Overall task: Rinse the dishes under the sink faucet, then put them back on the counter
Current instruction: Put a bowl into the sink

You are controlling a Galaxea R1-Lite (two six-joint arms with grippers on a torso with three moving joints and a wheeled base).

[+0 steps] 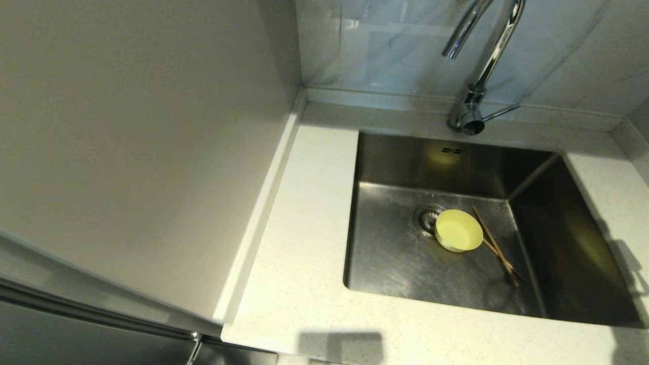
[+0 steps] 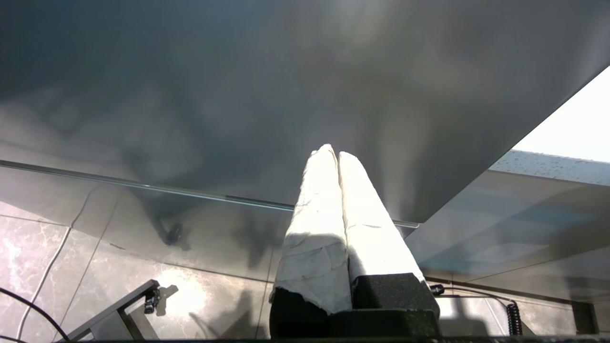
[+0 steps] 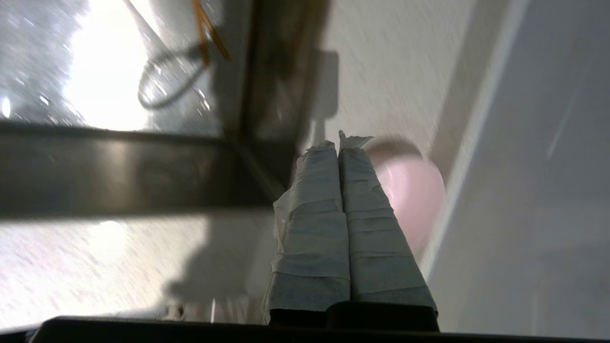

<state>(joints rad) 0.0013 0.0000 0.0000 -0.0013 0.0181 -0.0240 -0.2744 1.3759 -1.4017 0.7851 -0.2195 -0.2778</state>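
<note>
The off-white speckled worktop (image 1: 304,213) wraps around the square steel sink (image 1: 395,253), the landmark of the scene, with the chrome gooseneck faucet (image 1: 476,76) rising from the ledge behind the sink's far rim. On the sink floor the pale-yellow bowl (image 1: 458,230) sits upright, touching the round strainer drain (image 1: 427,219) on one side, while the pair of brown chopsticks (image 1: 496,246) lies slanted just beside the bowl on the other. Outside the sink, the pale-pink bowl (image 3: 412,200) rests on the worktop near a sink corner, partly hidden behind the right gripper (image 3: 339,143), whose taped fingers (image 3: 314,214) are pressed together and empty. The left gripper (image 2: 333,151), fingers likewise closed on nothing, hangs away from the sink before a dark cabinet panel (image 2: 238,95).
</note>
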